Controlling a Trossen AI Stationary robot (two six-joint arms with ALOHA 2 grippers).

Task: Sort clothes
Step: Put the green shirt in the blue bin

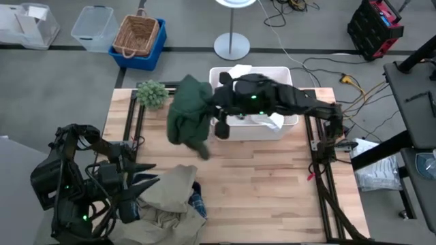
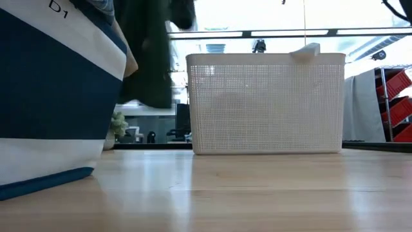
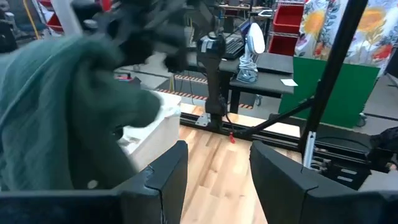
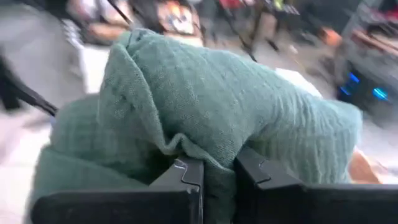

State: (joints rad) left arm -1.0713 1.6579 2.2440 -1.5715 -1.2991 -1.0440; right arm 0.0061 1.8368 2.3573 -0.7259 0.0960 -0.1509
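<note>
My right gripper (image 1: 215, 101) reaches over the white bin (image 1: 286, 126) and is shut on a dark green garment (image 1: 187, 112), which hangs in the air just left of the bin. The garment also shows in the low view (image 2: 151, 58) and in the left wrist view (image 3: 62, 118). My left gripper (image 1: 146, 180) is open and empty at the near left, beside a pile of clothes: a khaki piece (image 1: 170, 190) on top and a blue plaid piece (image 1: 197, 204) under its edge. A navy-and-white cloth (image 2: 51, 96) fills the low view's left. My right gripper pinches a bunched fold of the green garment (image 4: 217, 152) between its two fingers (image 4: 186, 180). Several layers drape over the fingertips. The garment hangs slack below the gripper, its lower end (image 2: 154, 100) clear of the table.
The white mesh bin (image 2: 267, 103) stands at the table's far middle with white cloth (image 1: 272, 121) inside. A small green plant (image 1: 151, 93) stands at the far left. Bare wood (image 1: 272, 184) lies in the middle and near right.
</note>
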